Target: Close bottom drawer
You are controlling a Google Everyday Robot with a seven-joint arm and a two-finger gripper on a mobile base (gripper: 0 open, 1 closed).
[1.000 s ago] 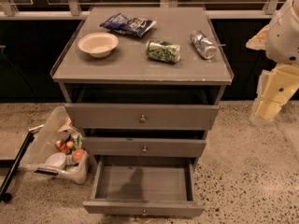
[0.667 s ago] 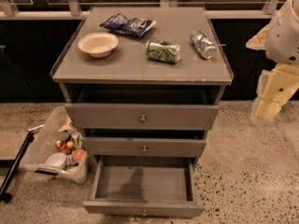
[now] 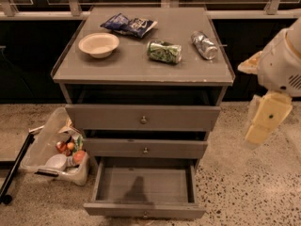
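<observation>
The bottom drawer (image 3: 143, 185) of the grey cabinet (image 3: 141, 69) is pulled far out toward me. Its grey box interior holds nothing but a shadow, and its front panel with the small round knob (image 3: 145, 214) sits at the bottom edge of the view. The top drawer (image 3: 142, 118) stands slightly out and the middle drawer (image 3: 145, 149) is nearly in. My gripper (image 3: 263, 121), cream coloured, hangs from the white arm at the right, beside the cabinet and higher than its top. It is well apart from the bottom drawer.
On the cabinet top lie a white bowl (image 3: 98, 44), a blue chip bag (image 3: 128, 25), a green can (image 3: 164, 51) and a silver can (image 3: 204, 44), both on their sides. A clear plastic bin of snacks (image 3: 59, 149) sits on the floor at the left. Speckled floor lies at the right.
</observation>
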